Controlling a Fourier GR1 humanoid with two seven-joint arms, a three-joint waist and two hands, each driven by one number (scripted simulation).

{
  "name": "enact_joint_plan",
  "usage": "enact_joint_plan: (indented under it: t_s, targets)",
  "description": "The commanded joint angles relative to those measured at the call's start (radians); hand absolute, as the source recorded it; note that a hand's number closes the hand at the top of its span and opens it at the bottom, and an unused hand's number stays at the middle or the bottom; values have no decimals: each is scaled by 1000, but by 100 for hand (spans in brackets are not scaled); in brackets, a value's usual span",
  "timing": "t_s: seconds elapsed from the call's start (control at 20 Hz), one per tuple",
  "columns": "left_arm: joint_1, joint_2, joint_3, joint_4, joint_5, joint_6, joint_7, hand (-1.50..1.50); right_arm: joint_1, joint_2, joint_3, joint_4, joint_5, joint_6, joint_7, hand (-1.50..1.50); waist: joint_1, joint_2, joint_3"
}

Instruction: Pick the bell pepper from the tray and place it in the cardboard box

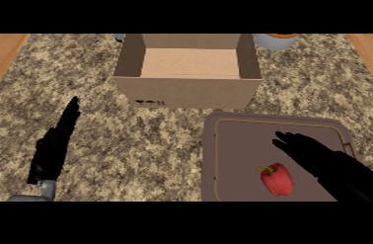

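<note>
A red bell pepper [278,179] with a green stem lies on the brown tray [233,154] at the lower right. My right hand [320,159] hovers over the tray just right of the pepper, fingers straight and pointing up-left, open and apart from the pepper. The open cardboard box [188,70] stands at the back centre, with nothing inside it. At the lower left my left hand [55,144] rests open above the counter, fingers up.
A speckled granite counter [131,139] carries everything. A pale pot [277,40] with an orange top stands behind the box at the right. A small grey object [119,37] peeks out behind the box's left corner. Wooden strips edge both sides.
</note>
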Motion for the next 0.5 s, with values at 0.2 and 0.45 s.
enact_joint_plan:
  t_s: [0.2, 0.45]
  targets:
    - [4, -32, 53, -56, -41, -48, 63, 0, 64, 76, -24, 17, 134, 17, -41, -150, -1, 0, 0]
    - [17, -73, 75, -17, -74, -65, 4, 0, 44, 101, -40, 113, 189, 26, -138, -150, 0, 0, 0]
